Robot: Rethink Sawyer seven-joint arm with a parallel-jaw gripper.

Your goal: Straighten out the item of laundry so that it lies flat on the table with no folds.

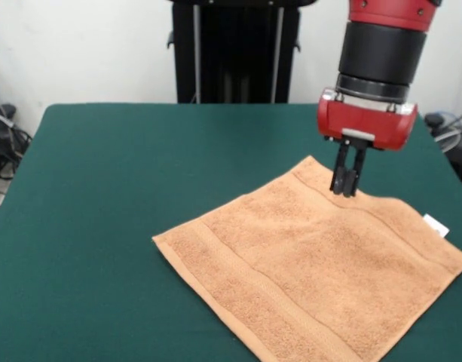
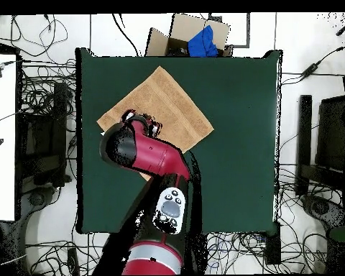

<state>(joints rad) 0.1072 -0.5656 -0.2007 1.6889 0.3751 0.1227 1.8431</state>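
The orange-tan terry towel (image 1: 313, 275) is seen spread nearly flat on the green counter (image 1: 102, 188), toward its right in the front view. The hand (image 1: 347, 188) is held pressed together at the far edge. Soft, light cloth; corners are best pinched.

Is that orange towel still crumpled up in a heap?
No. In the front view the towel lies spread out flat on the green table, with no folds showing.
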